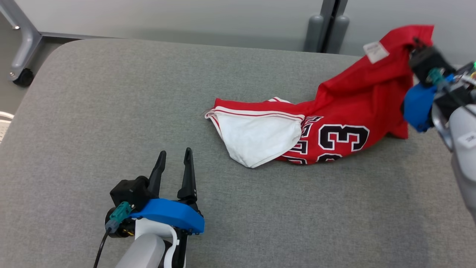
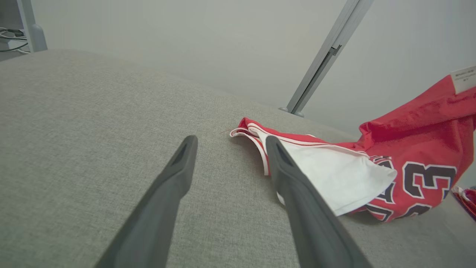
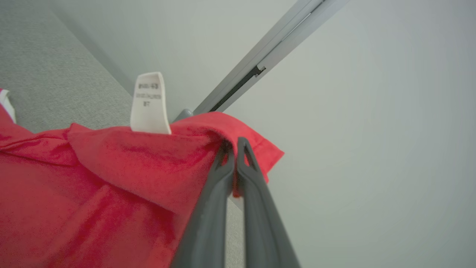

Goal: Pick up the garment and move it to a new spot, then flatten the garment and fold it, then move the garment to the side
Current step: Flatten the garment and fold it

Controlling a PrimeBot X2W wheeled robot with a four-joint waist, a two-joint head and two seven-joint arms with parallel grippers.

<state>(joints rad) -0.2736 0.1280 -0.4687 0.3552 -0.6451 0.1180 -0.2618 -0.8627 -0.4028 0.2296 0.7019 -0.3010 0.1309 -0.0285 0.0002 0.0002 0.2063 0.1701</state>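
right gripper (image 3: pixel 233 144) pinched tight on the red garment (image 1: pixel 346 108) hem just beside its white tag (image 3: pixel 148 104), holding that end up off the grey pad (image 1: pixel 111 111), rest drapes down onto the pad toward the left gripper (image 1: pixel 174 152), fingers spread, empty, near the white-lined end

The jersey (image 1: pixel 347 108) was red, white inside, with black numerals (image 1: pixel 344 137) edged white and red-white striped trim (image 1: pixel 256 111). Its tag (image 3: pixel 148 104) was white, print perhaps grey. The cushion (image 1: pixel 93 123) was grey.
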